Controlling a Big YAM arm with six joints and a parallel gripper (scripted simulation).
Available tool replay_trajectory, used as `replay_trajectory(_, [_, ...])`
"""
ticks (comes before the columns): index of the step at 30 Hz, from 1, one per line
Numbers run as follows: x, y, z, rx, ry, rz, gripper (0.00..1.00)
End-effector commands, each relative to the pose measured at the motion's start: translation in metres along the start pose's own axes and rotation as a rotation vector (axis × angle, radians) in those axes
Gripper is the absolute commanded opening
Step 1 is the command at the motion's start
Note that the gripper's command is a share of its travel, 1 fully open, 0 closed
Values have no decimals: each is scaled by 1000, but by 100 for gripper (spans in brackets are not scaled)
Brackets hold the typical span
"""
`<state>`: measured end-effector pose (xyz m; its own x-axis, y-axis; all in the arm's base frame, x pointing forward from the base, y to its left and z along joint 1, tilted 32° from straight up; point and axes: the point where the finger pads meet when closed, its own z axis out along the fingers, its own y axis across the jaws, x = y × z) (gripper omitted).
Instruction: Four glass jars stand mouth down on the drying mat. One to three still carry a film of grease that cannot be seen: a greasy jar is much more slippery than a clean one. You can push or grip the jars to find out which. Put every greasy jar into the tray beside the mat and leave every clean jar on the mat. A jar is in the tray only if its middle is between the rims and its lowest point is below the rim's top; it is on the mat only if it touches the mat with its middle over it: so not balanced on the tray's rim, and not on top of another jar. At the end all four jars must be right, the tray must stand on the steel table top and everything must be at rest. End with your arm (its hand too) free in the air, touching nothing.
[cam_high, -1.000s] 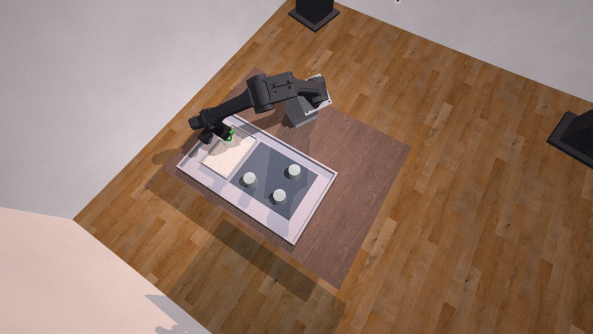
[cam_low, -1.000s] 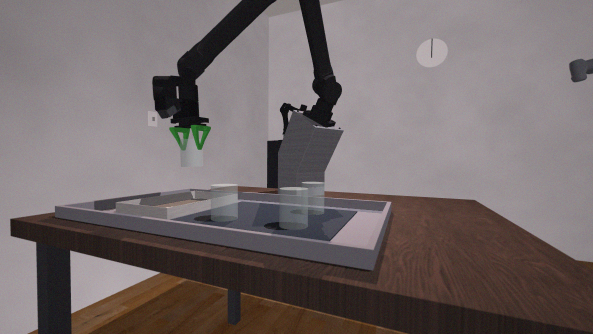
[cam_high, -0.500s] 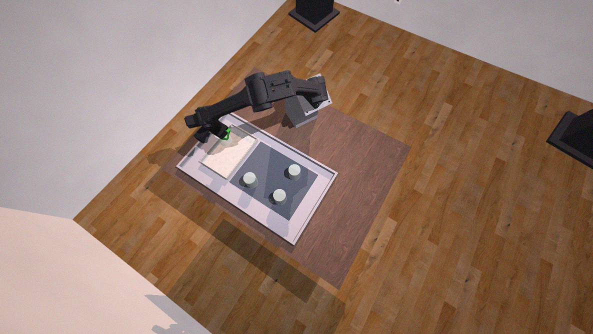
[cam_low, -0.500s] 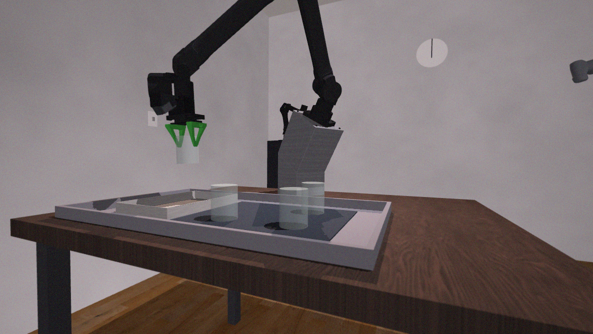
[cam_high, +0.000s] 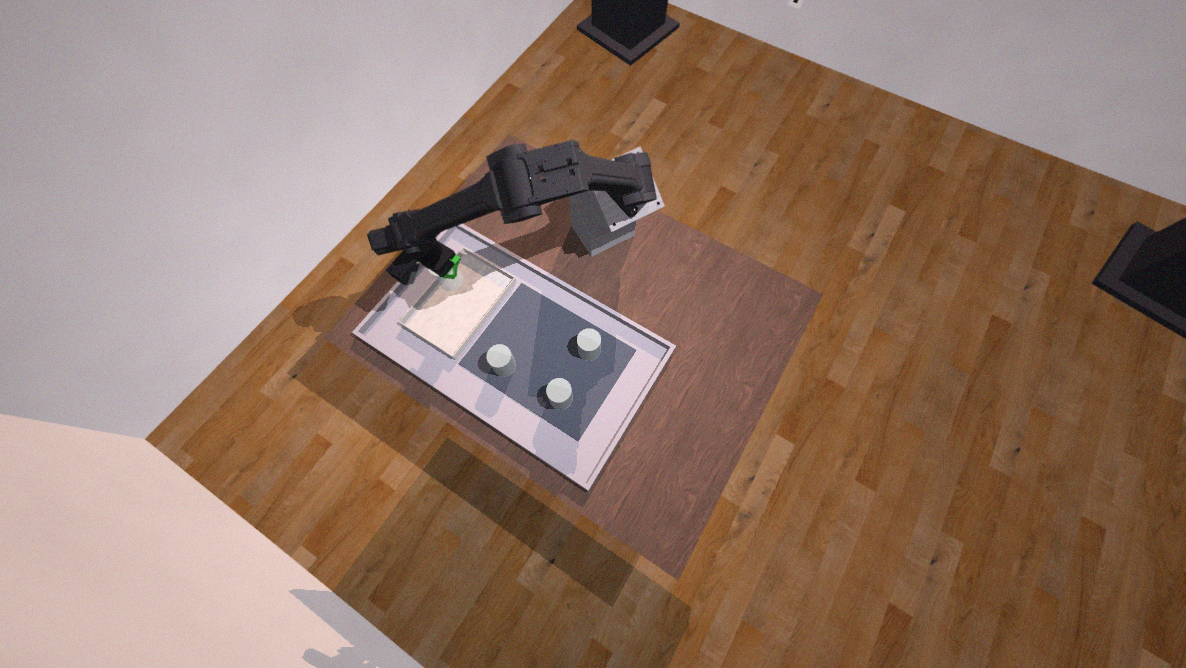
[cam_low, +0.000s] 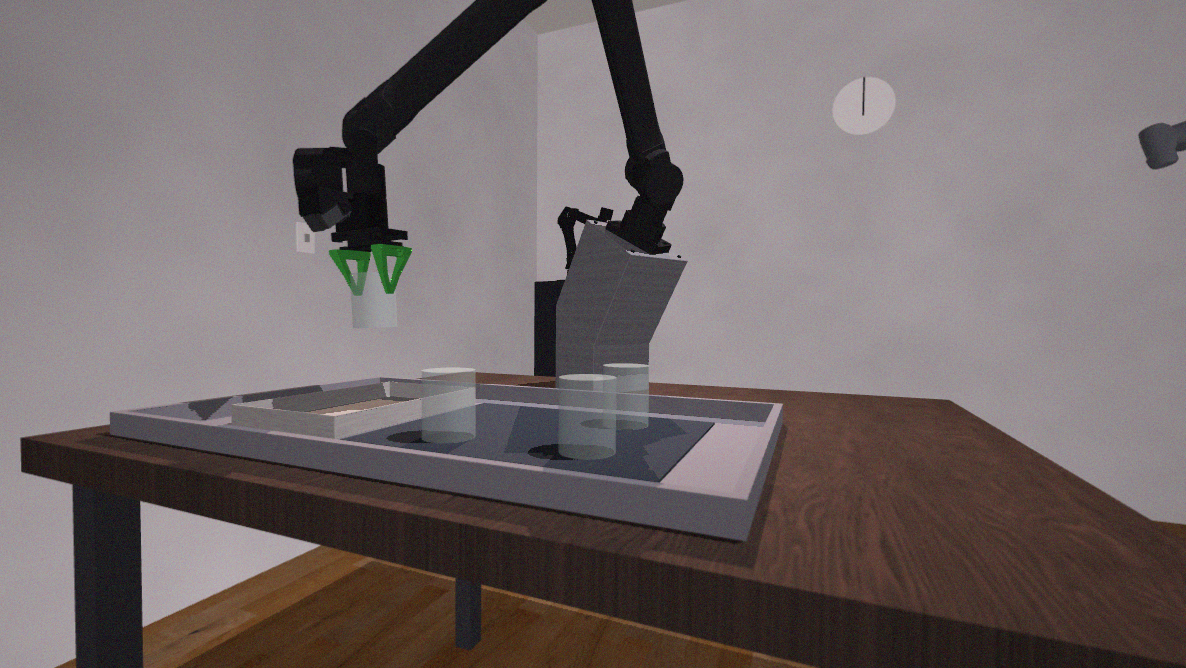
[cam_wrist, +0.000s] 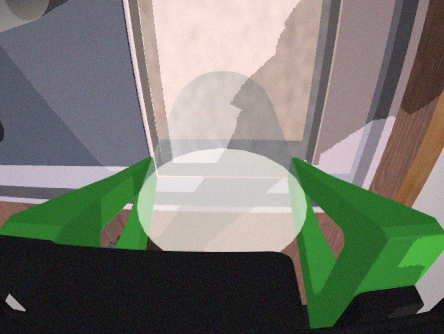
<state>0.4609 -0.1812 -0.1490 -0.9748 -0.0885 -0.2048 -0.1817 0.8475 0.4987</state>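
No writing is legible anywhere. A dark wooden worktop (cam_low: 871, 497) on a plank floor (cam_high: 912, 414) carries a rimmed steel table top (cam_low: 722, 464). The green jaws of the gripper (cam_low: 370, 282) clamp one glass jar (cam_low: 373, 311), held high above the tray (cam_low: 290, 419) near the worktop's left edge. Three jars (cam_high: 500, 357) (cam_high: 588, 341) (cam_high: 558, 392) stand well apart on the mat (cam_high: 531, 331).
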Motion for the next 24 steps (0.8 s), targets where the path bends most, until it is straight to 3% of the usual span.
replay_trajectory(1, [-20, -18, -7, 36, -42, -18, 0])
replay_trajectory(24, [-23, -20, 46, 36, -42, -18, 0])
